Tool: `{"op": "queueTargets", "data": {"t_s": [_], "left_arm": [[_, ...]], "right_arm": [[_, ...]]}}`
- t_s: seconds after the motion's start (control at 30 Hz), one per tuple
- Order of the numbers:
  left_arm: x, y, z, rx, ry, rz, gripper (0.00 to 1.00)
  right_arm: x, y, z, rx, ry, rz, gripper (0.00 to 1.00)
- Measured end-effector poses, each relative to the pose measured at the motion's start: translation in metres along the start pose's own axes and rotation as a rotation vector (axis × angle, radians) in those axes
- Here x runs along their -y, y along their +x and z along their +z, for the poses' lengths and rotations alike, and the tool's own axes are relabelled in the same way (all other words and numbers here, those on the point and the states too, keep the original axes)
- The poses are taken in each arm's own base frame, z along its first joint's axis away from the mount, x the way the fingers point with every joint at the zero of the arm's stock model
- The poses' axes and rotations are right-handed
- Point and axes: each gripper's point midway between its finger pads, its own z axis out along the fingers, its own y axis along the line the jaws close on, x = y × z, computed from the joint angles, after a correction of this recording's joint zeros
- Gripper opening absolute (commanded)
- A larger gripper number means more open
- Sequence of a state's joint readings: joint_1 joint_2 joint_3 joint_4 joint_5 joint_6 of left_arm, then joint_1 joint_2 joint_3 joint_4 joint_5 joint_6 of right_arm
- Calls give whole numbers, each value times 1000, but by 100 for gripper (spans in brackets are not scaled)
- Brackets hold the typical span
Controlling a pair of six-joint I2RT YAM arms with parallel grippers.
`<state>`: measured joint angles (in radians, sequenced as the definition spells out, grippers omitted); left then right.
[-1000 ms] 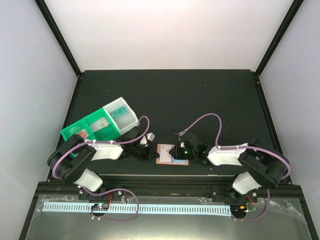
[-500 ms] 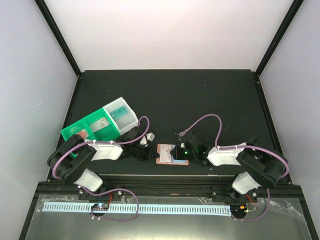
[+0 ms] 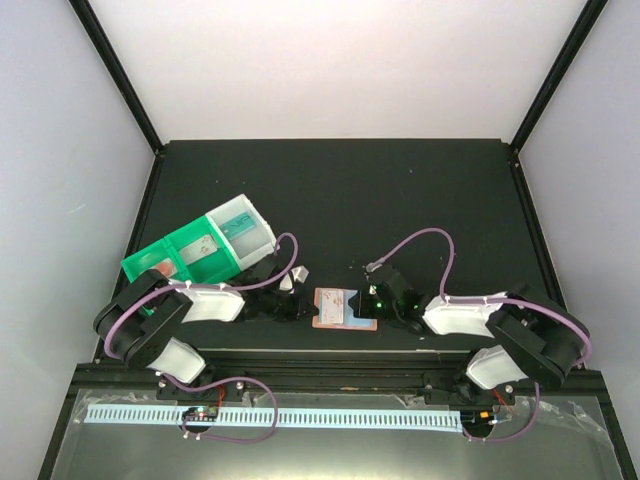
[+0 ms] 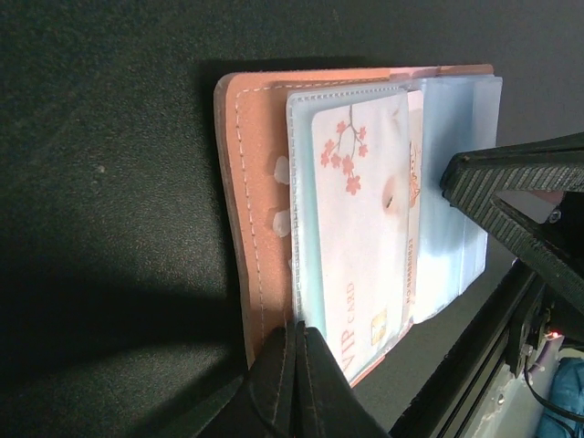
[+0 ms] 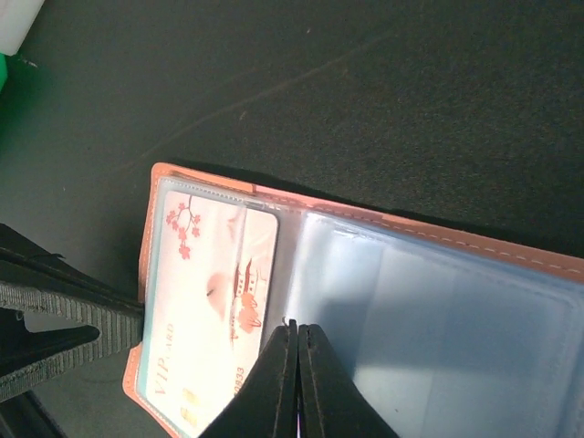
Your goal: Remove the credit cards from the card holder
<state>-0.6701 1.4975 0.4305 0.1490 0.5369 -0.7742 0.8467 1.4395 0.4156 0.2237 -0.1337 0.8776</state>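
Note:
The salmon card holder [image 3: 340,318] lies open on the black table between my two grippers. Clear sleeves [image 5: 438,328] fill its inside. One pale credit card [image 4: 365,228] with red blossoms and "VIP CARD" sits in the left sleeve, and it also shows in the right wrist view [image 5: 205,301]. My left gripper [image 4: 297,330] is shut, its tips resting on the holder's near edge where leather [image 4: 246,182] meets sleeve. My right gripper [image 5: 294,327] is shut at the card's inner edge. Whether it pinches anything thin is not visible.
A green-and-white compartment tray [image 3: 205,245] with flat items in it stands at the left, behind the left arm [image 3: 170,310]. The table's front rail [image 3: 340,355] runs just below the card holder.
The right gripper's jaws have shut, and it has drawn back a little to the right, uncovering more of the holder. The left gripper and the holder stay put.

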Motion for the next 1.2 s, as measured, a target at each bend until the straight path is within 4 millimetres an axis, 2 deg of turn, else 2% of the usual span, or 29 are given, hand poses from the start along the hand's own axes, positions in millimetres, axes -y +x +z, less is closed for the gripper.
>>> {"op": "queueTargets", "data": {"t_s": [0.1,0.17,0.27,0.47,0.73,1.0,1.2], "left_arm": [[0,0,-1,5,1,-3,1],[0,0,-1,7,1,-3,2],[1,3,-3,5,-2,-11,7],[6,9,-11,1,-11,-19,11],[17,-2,-10,13,9,-4,7],[11,-1,2,-10,16,-9,2],[9,0,7,-8,35,-2,2]], "right_arm": [[0,-1,-3,7,-2,-4,1],[-2,-2,-4,6,-12,-6,5],[-8,0,-4,-5,-40,-9,10],[-14,1,-2,-16,-72,-2,13],[-10,5,4,-35,-64,18,15],[-10,5,6,-33,-69,21,16],[-11,4,8,-32,-78,20,16]]}}
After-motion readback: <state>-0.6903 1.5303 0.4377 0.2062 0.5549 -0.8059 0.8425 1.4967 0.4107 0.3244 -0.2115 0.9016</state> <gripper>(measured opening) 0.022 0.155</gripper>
